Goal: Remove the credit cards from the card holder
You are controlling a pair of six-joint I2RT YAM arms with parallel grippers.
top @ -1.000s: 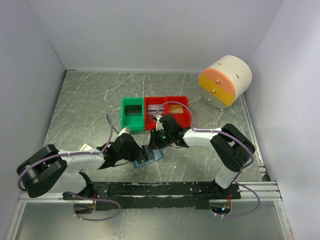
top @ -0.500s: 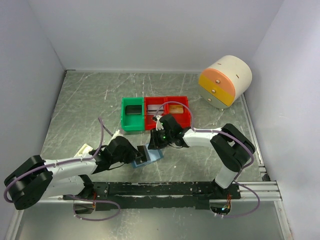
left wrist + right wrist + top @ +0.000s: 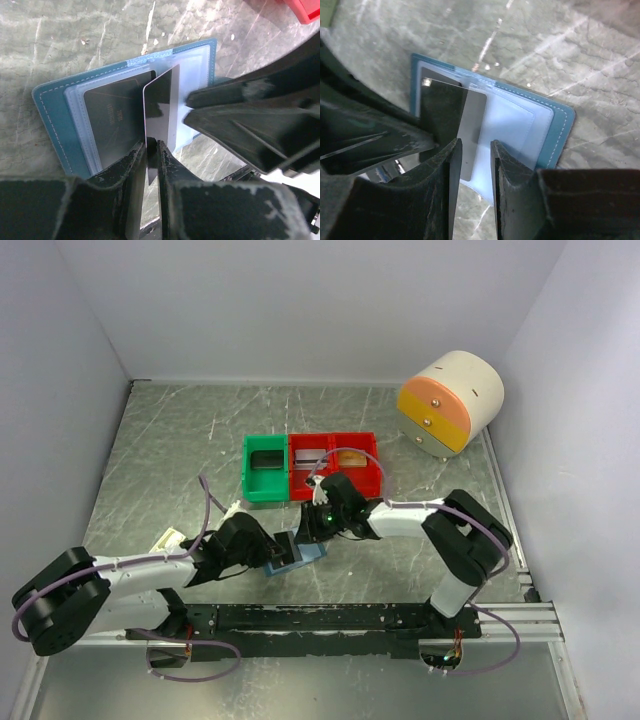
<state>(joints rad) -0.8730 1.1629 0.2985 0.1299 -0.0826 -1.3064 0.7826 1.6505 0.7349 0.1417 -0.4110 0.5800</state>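
The left gripper (image 3: 152,146) stands slightly open around a tilted dark card (image 3: 161,107) over the open holder (image 3: 50,117), which lies on the table (image 3: 180,440). The right gripper (image 3: 474,146) hovers slightly parted above its pockets. The pocketed card (image 3: 115,120) bears lettering too faint to read.

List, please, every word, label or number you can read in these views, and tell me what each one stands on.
Dark card in the card holder: one short line of small brownish print, too blurred to read.
Tilted card: no print shows on its visible face.
Nothing else carries readable text.
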